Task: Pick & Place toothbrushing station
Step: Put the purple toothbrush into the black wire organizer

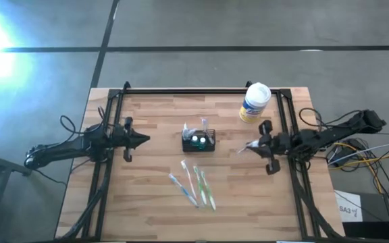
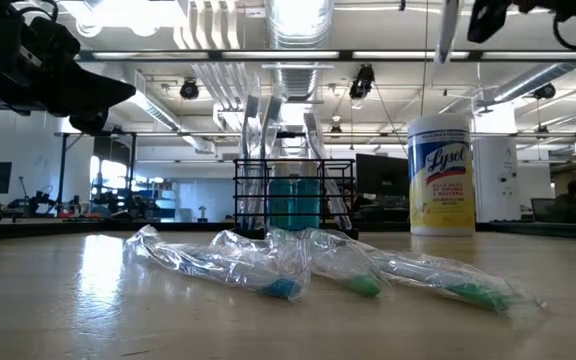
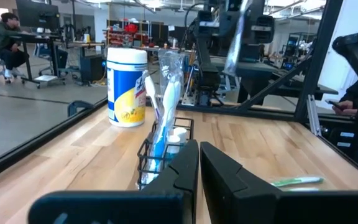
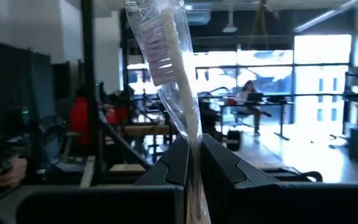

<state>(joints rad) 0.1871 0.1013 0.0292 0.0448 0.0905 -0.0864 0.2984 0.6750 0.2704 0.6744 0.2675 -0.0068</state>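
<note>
Four wrapped brushes (image 1: 193, 185) lie on the desk (image 1: 147, 202). Right gripper (image 1: 248, 146), right of centre, jaws clamped on a brush (image 4: 178, 93); left gripper (image 1: 144, 140) closed, empty. Caddy (image 1: 199, 140) sits mid-frame: align above it, lower upright.

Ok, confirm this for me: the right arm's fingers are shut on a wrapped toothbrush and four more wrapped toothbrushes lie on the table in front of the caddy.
Yes: four wrapped toothbrushes lie in front of the caddy, as the high view shows. The rest holds: the right gripper has its fingers shut on a wrapped toothbrush.
</note>
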